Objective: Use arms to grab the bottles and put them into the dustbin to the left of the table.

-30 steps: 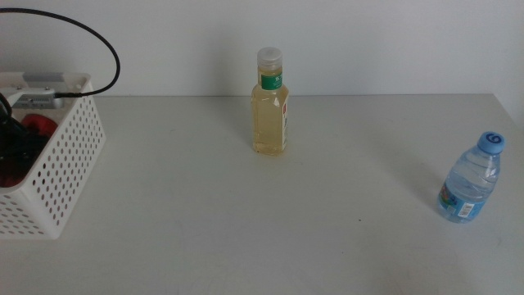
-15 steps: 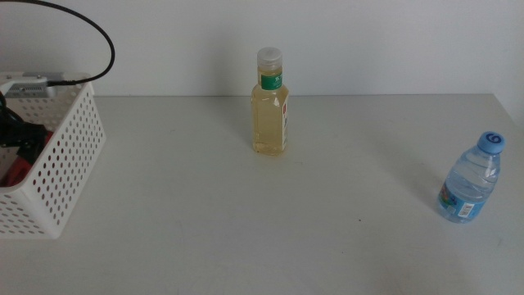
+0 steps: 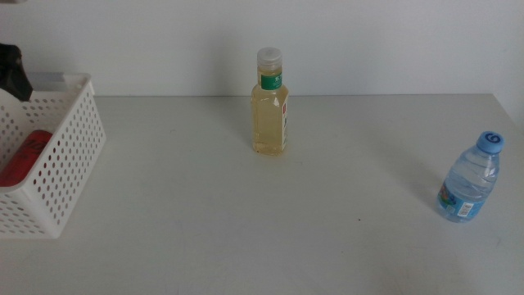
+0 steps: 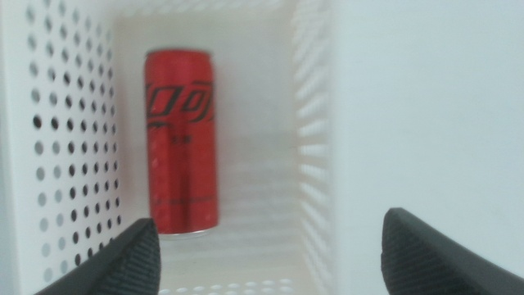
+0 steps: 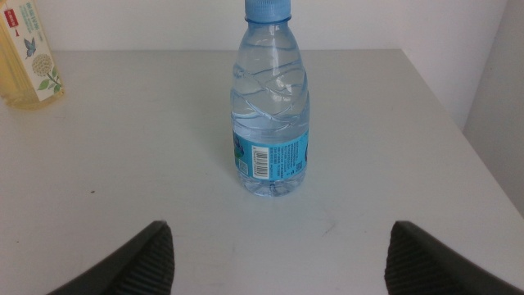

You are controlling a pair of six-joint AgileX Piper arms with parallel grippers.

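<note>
A: What stands on the table (image 3: 205,221)?

B: Two upright obstacles only: the yellow-liquid bottle (image 3: 270,102) near the far edge at the middle, and the blue-capped water bottle (image 3: 473,178) near the right edge. They are well apart, with bare tabletop between and in front of them.

A: And the dustbin (image 3: 61,160)?

B: It sits at the left edge, top open. The red can (image 4: 181,139) lies flat along one perforated wall; the floor beside it is free.
</note>
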